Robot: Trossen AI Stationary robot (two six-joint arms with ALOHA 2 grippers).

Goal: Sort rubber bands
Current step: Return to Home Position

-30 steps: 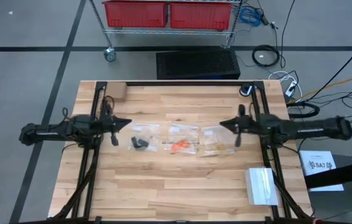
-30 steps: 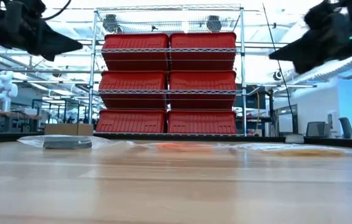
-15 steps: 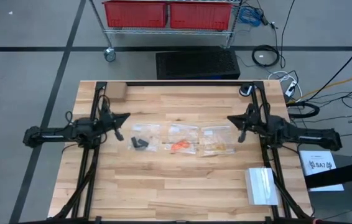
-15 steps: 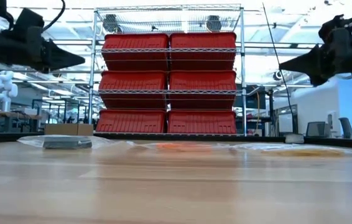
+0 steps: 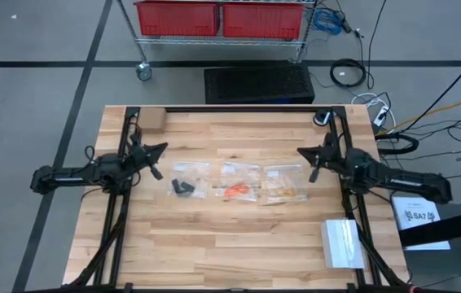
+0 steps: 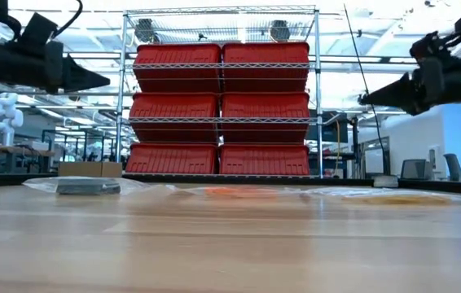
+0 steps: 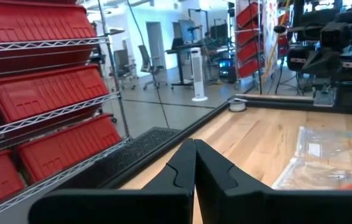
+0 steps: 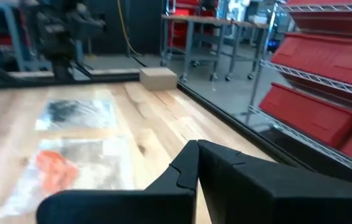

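Note:
Three clear bags lie flat in a row at mid-table. One holds black rubber bands (image 5: 183,185), the middle one orange bands (image 5: 235,190), the right one yellow-tan bands (image 5: 283,190). My left gripper (image 5: 162,148) hovers left of the row, above the table, its fingers shut (image 7: 194,143) and empty. My right gripper (image 5: 301,153) hovers right of the row, also shut (image 8: 198,144) and empty. In the right wrist view the black-band bag (image 8: 76,113) and the orange bands (image 8: 55,168) lie ahead. In the low view both grippers (image 6: 104,80) (image 6: 363,99) stand well above the tabletop.
A small cardboard box (image 5: 154,120) sits at the far left corner, and a tape roll (image 5: 322,119) at the far right corner. A white box lies near the right near corner. A wire shelf of red bins (image 6: 221,106) stands beyond the far edge.
Both arms have drawn back from the bags, the left gripper toward the table's left and far edge, the right gripper toward the right and far edge. In the low view both grippers have come down somewhat. The bags have stayed where they were.

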